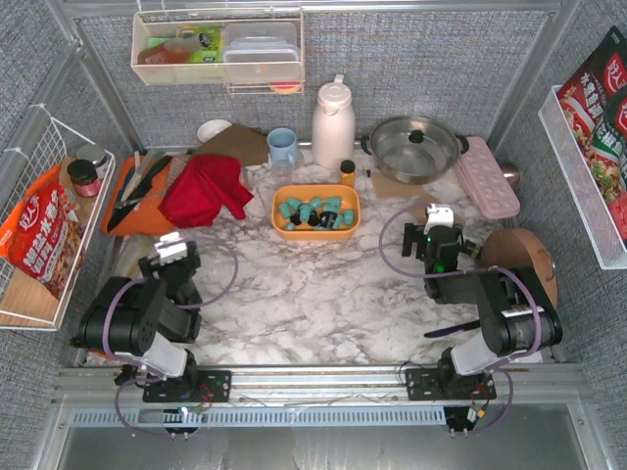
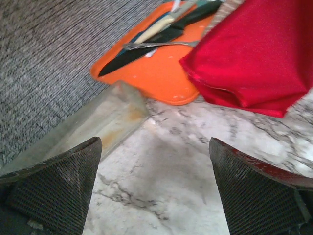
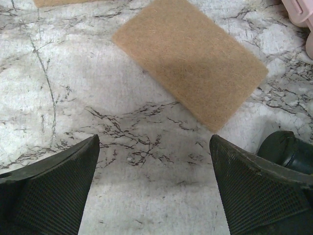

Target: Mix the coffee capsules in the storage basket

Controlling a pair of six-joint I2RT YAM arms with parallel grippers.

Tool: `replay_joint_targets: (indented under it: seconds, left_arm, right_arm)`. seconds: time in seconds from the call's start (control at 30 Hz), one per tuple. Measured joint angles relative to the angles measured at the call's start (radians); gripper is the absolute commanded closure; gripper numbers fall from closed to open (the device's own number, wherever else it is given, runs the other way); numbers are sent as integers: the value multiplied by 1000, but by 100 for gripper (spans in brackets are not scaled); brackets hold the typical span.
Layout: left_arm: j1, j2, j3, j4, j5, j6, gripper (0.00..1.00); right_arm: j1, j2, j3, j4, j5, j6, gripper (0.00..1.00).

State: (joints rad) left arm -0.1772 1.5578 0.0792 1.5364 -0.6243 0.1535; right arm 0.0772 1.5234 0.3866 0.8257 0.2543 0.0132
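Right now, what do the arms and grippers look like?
The left arm and right arm are black, with looping purple cables and white wrist blocks; green light on the right. The left gripper and right gripper have black wedge fingers, mesh-textured.

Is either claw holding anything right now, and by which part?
Nothing is held. The left claw and right claw both stand open over the marble table; the coffee capsules lie in the basket, away from both.

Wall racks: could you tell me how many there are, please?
3: wire rack, left wall; clear rack, back wall; white rack, right wall. None seems hidden.
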Motion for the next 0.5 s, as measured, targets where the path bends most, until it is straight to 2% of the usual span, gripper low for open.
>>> replay_joint_targets:
  seconds: [0.1,0.33,0.5]
  left_arm:
    - [105,20,-17,32,80,-93,0]
    - [159,27,116,-58,161,-198,0]
    - [216,14,132,-140,206,-262,1]
  right_arm:
    - [-1,0,0,-8,0,3,1]
    - [-3,0,0,-13,-3,3,1]
    - [-3,0,0,-14,-3,4,1]
